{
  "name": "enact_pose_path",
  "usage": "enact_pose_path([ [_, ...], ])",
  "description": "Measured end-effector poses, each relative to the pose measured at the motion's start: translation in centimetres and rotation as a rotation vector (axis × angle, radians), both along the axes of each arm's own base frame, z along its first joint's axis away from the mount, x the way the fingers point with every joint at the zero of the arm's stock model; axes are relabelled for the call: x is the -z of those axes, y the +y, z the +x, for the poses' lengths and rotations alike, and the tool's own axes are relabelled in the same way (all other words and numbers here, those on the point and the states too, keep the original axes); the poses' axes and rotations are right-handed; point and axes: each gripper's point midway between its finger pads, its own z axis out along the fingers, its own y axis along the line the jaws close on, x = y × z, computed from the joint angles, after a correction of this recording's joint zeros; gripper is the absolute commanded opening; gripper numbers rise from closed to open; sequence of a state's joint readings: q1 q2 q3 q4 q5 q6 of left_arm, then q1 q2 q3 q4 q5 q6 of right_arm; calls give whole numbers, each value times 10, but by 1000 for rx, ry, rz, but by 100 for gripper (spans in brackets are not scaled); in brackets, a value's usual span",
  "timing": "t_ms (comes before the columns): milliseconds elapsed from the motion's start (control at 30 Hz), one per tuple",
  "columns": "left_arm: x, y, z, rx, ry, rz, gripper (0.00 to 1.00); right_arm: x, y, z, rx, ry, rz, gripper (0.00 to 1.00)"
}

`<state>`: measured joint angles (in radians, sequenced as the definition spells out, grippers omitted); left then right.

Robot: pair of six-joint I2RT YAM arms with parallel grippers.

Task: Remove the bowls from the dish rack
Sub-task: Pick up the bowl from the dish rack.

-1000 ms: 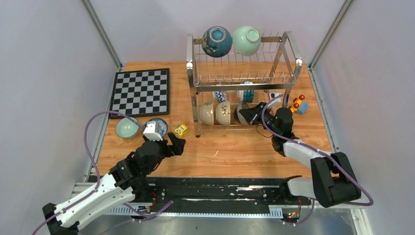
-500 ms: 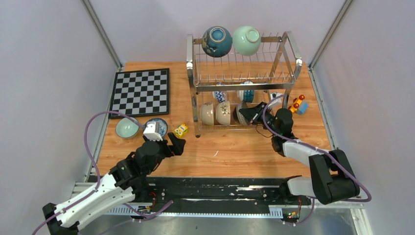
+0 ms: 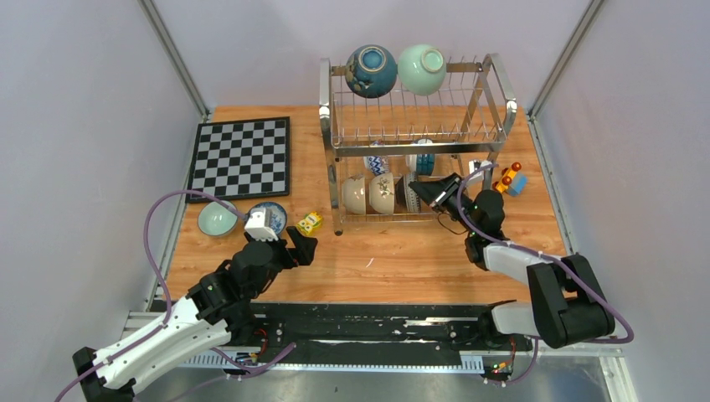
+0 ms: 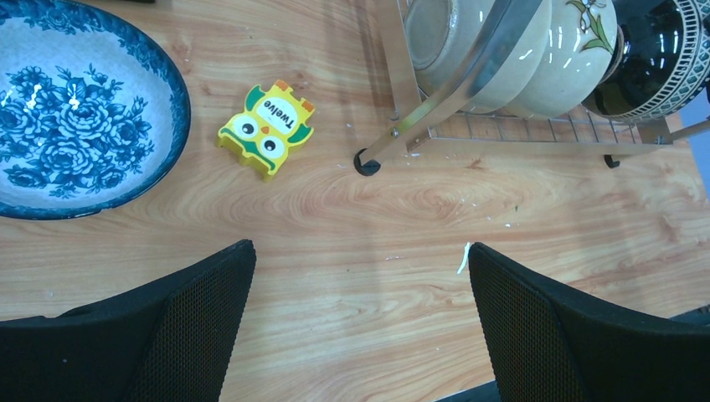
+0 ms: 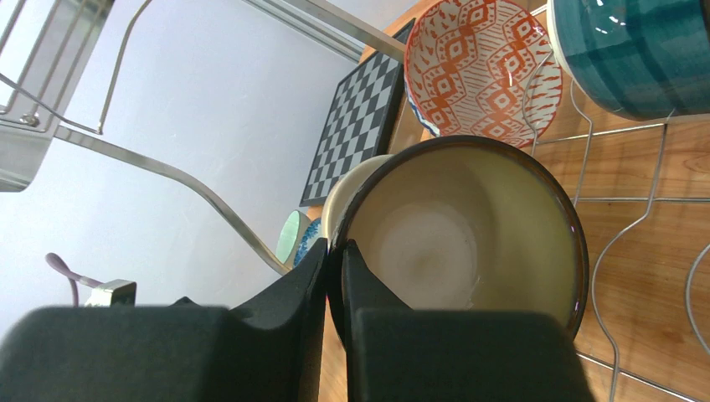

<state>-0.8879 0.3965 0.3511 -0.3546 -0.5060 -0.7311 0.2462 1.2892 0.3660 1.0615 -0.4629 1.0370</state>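
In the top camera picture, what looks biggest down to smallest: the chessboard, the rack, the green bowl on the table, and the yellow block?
Largest to smallest:
1. rack, clearly the biggest
2. chessboard
3. green bowl
4. yellow block, the tiniest

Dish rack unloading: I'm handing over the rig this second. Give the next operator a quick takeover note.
Left tool open, empty, over the table near the yellow block.
Right tool shut on the rim of the dark-rimmed bowl in the dish rack lower tier.
Done: mint bowl and blue-patterned bowl out on the table.
Left: the dark-rimmed bowl, two cream bowls, the red-patterned bowl and teal bowl behind, the dark blue bowl and pale green bowl on top.
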Motion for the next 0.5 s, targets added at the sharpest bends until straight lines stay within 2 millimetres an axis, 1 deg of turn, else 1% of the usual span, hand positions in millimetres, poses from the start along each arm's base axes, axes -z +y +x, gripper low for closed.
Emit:
enact_pose_path([
  [167, 2, 2, 0, -10, 7, 1, 99, -9, 0, -3, -2, 6, 46, 0],
  [500, 8, 14, 1, -88, 32, 5, 100, -38, 1, -13, -28, -19, 177, 0],
])
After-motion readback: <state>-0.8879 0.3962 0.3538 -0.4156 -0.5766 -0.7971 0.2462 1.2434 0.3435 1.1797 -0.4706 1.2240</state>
